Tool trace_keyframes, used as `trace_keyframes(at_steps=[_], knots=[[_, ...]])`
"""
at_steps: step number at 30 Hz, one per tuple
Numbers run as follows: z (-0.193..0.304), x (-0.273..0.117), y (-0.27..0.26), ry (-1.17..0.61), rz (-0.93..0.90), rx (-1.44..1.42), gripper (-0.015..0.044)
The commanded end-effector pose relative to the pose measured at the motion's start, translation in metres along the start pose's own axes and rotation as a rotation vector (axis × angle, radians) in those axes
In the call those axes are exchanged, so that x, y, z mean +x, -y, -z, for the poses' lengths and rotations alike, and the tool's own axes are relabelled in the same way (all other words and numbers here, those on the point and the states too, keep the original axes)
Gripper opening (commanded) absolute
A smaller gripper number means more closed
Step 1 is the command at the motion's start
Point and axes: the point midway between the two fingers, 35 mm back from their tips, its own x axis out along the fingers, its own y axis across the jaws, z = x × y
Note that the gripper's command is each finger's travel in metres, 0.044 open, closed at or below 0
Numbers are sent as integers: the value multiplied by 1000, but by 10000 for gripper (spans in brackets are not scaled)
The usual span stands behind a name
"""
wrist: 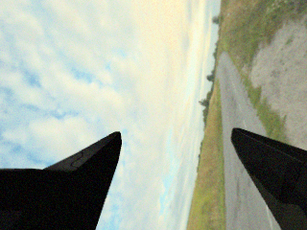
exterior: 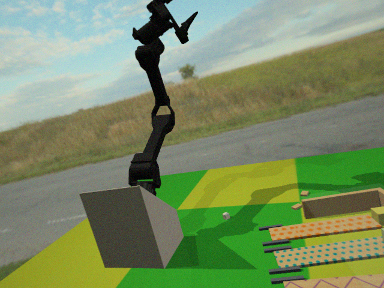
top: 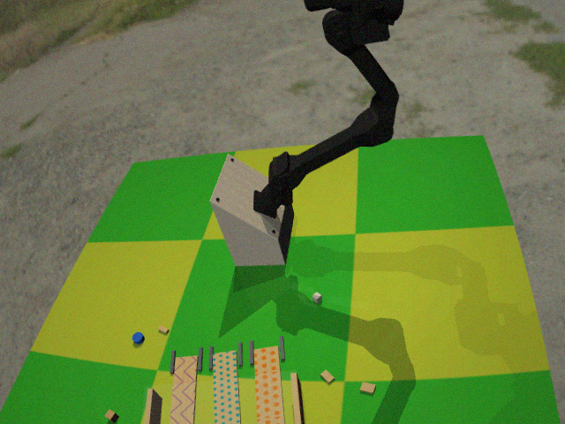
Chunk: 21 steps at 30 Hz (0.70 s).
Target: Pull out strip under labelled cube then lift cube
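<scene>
Three patterned strips lie side by side: a purple zigzag strip (top: 184,392) (exterior: 338,283), a teal-dotted strip (top: 225,388) (exterior: 325,252) and an orange-dotted strip (top: 269,388) (exterior: 322,228). Their near ends lie between dark rails; their far ends are cut off by the frame in the top view. At the right edge of the exterior view, a yellowish block (exterior: 377,215) and a sliver of a pale block (exterior: 383,231) show by the orange-dotted strip. No label is visible, so I cannot tell which cube is labelled. My gripper (wrist: 176,135) is open and empty, high above the table, facing sky and road.
A large grey slanted block (top: 255,246) (exterior: 123,229) stands by the arm base. Wooden walls (top: 297,399) (exterior: 341,204) flank the strips. A small white cube (top: 316,297) (exterior: 225,215), a blue disc (top: 138,337) and several small wooden blocks lie around.
</scene>
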Motion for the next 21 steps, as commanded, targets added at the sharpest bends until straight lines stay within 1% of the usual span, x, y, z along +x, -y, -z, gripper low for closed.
trace_keyframes(at_steps=[1,3,11,15,21], knots=[[-1,1,1,-3,2,14,400],[-8,8,7,-20,17,130,400],[-101,19,29,72,21,915,400],[-160,24,59,160,0,1415,400],[-217,25,104,280,-57,1935,400]])
